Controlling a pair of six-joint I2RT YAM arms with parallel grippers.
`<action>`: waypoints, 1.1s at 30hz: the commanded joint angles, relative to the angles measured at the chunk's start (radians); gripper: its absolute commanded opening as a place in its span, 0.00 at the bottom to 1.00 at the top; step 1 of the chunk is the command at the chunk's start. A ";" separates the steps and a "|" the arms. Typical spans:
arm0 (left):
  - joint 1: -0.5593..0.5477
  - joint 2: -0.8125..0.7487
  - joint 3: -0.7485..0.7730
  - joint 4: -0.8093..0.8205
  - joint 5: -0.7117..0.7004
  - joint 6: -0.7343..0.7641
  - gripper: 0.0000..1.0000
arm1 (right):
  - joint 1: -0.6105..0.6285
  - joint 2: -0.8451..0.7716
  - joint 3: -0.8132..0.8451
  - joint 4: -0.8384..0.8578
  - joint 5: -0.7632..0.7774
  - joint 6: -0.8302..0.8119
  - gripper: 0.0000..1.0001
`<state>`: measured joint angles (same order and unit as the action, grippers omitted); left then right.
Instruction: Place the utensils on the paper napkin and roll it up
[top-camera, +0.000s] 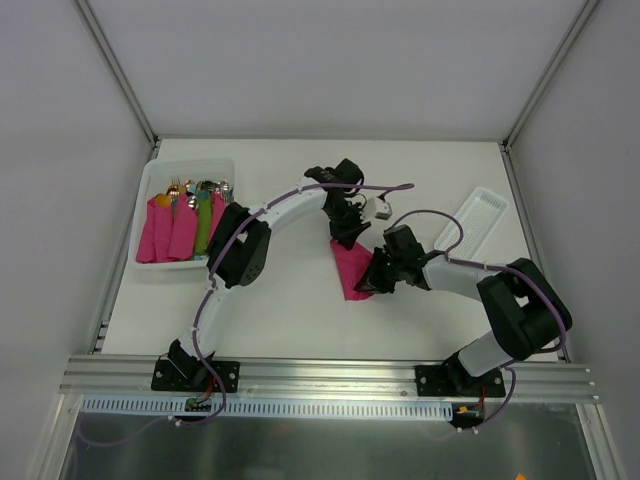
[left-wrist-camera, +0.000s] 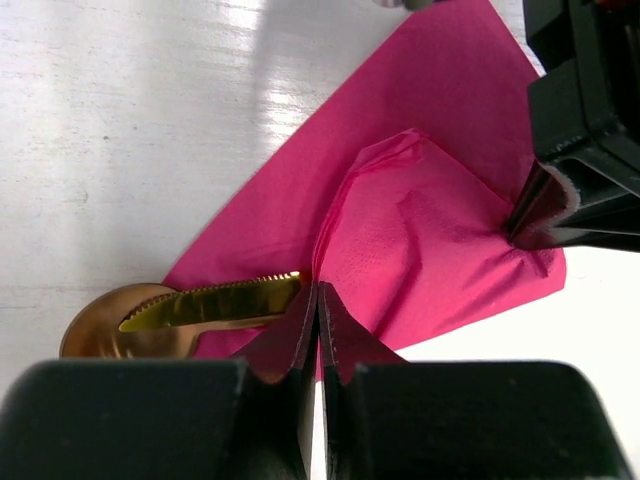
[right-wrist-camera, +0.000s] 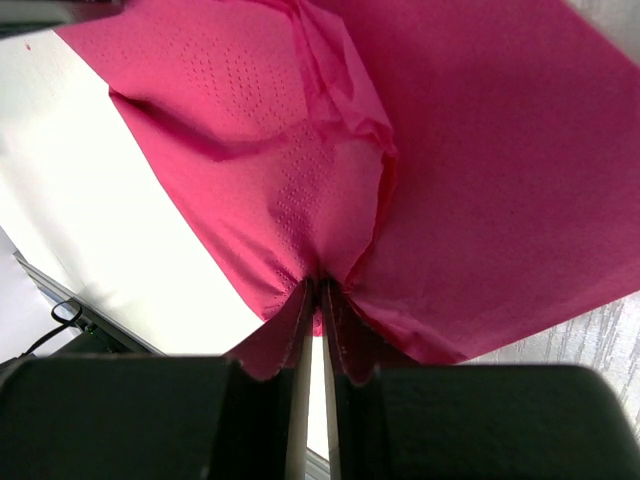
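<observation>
The magenta paper napkin (top-camera: 352, 270) lies mid-table, one flap folded over. In the left wrist view the napkin (left-wrist-camera: 420, 200) covers the gold utensils; a serrated gold knife blade (left-wrist-camera: 215, 302) and a gold spoon bowl (left-wrist-camera: 100, 325) stick out at its left corner. My left gripper (left-wrist-camera: 318, 290) is shut, pinching the napkin's folded edge at its far end (top-camera: 345, 238). My right gripper (right-wrist-camera: 322, 285) is shut on the napkin's near end (top-camera: 372, 280); the right gripper's fingers (left-wrist-camera: 545, 205) show in the left wrist view gripping the fold.
A white bin (top-camera: 160, 178) at the back left holds pink napkin bundles (top-camera: 170, 228) with mixed cutlery tips. A white tray (top-camera: 478, 215) lies at the back right. Frame posts and side walls border the table.
</observation>
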<state>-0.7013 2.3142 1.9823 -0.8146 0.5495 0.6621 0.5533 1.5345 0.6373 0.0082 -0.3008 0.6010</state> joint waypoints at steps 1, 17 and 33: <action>-0.009 0.020 0.047 -0.018 0.044 -0.001 0.00 | 0.002 0.036 -0.051 -0.123 0.066 -0.049 0.09; 0.023 0.096 0.207 -0.017 0.061 -0.075 0.00 | 0.004 0.035 -0.060 -0.125 0.065 -0.052 0.08; 0.075 -0.036 0.030 -0.037 0.125 0.094 0.49 | 0.004 0.044 -0.051 -0.126 0.061 -0.053 0.08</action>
<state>-0.6456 2.3798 2.0640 -0.8196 0.6144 0.6590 0.5514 1.5326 0.6285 0.0216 -0.3046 0.5980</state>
